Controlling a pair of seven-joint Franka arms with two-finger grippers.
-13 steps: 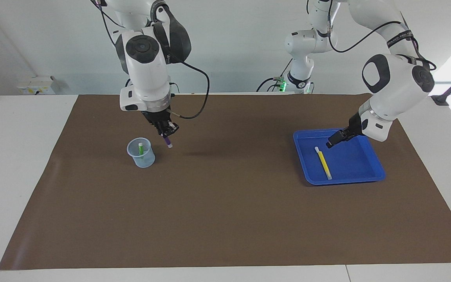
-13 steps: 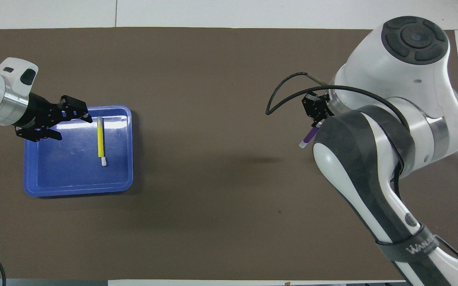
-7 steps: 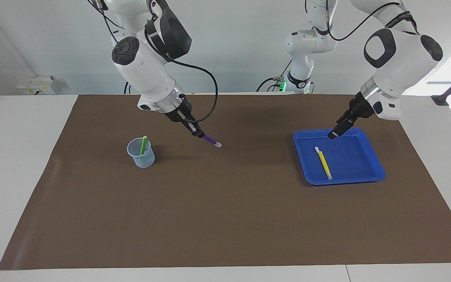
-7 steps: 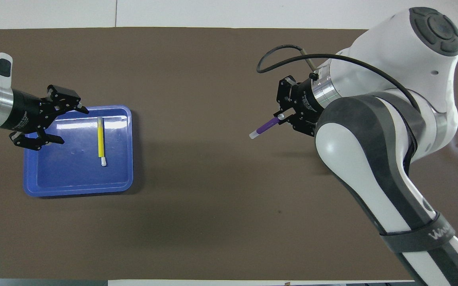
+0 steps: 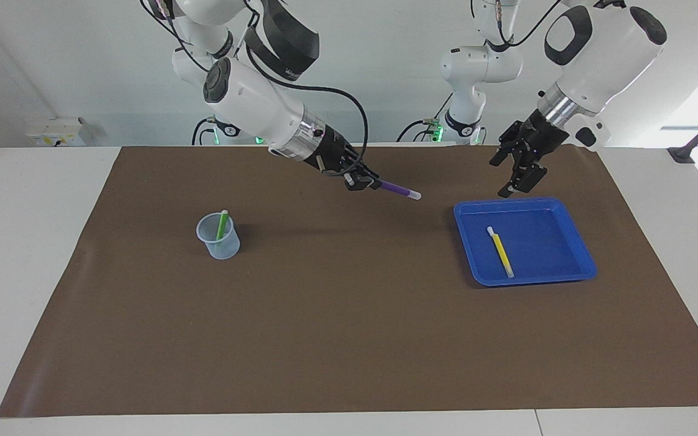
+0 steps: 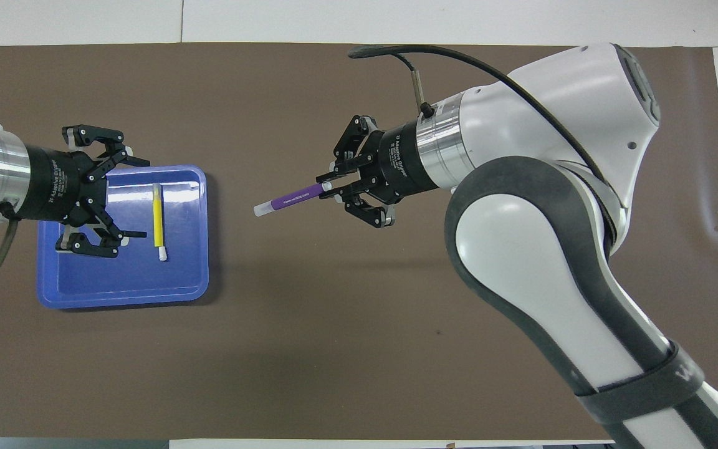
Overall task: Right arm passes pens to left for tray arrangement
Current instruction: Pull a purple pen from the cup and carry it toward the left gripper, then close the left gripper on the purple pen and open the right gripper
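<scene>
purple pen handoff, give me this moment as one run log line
right gripper: shut on purple pen, over mat | left gripper: open, over blue tray | tray: yellow pen

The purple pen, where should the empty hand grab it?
Probably the bare purple barrel of the purple pen. It sticks out level from the right gripper, whitish end toward the tray. The open left gripper should come from that end.

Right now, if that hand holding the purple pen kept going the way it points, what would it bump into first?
Probably the left gripper, open in the air over the tray's rim nearest the robots. The right gripper aims its purple pen there; depth is uncertain.
</scene>
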